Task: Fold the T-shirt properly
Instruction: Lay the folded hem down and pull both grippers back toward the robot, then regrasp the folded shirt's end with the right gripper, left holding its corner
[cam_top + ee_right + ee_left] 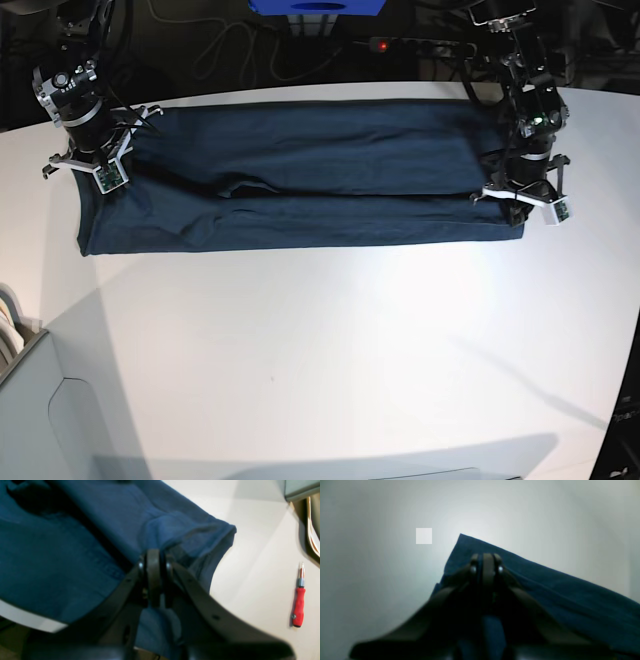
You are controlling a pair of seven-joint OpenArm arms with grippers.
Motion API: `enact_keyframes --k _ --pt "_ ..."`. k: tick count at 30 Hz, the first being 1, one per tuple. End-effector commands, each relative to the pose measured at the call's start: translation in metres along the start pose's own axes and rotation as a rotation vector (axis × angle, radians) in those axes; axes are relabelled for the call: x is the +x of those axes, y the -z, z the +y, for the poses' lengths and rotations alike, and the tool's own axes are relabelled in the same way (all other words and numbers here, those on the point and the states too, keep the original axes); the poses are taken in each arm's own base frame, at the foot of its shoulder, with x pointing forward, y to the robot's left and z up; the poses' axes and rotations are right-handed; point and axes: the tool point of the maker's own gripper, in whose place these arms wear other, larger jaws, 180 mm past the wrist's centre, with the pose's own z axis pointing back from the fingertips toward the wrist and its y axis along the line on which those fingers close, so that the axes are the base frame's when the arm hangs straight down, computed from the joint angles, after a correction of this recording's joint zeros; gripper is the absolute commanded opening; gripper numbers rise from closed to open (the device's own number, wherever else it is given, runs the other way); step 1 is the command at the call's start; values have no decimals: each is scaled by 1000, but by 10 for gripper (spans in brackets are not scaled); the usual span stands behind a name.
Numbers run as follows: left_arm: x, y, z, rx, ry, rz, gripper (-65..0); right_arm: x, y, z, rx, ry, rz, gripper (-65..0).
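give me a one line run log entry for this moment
stage: mid-fold | T-shirt: long band on table | left pincer: shut on T-shirt | right pincer: shut on T-shirt

You've got the dark navy-blue cotton T-shirt (300, 185) lying as a long band on the white table (330, 350) — left gripper (522, 203) and right gripper (98, 170) at opposite ends.

A red-handled screwdriver (298, 605) lies on the white table (320, 350).
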Motion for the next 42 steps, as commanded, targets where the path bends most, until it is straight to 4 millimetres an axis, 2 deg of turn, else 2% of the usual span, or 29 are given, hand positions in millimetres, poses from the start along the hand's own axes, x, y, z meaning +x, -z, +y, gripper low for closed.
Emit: enact_keyframes --k 1,5,7,10,16,23,32,35,39,42 --pt "12 -2 0 -6 6 -41 -650 6 -5 -3 -7 -13 -25 -650" --pt "12 -2 1 -2 8 -39 -650 1 -5 -2 -3 -12 -11 -650" --pt "10 -6 13 25 3 -35 -650 -1 -4 -2 -2 -12 -5 -650" --pt "9 -8 20 43 -6 -36 -650 -6 -2 -2 3 -7 7 -650" --pt "6 -9 23 49 -5 -28 -650 -10 0 -1 7 4 16 -649" --pt "0 -12 25 53 -1 -16 -650 -3 -3 -3 -3 -1 -3 -650" --pt "-3 -10 26 54 -2 -2 -650 -21 2 3 20 22 46 -641" --pt "-3 -10 27 56 -2 0 -650 -27 2 2 19 15 81 -548" --pt "-1 -10 26 55 1 -5 -498 -21 -2 6 51 -25 71 -360" --pt "0 -12 26 53 4 -9 -406 -9 -14 -7 20 -61 44 -290"
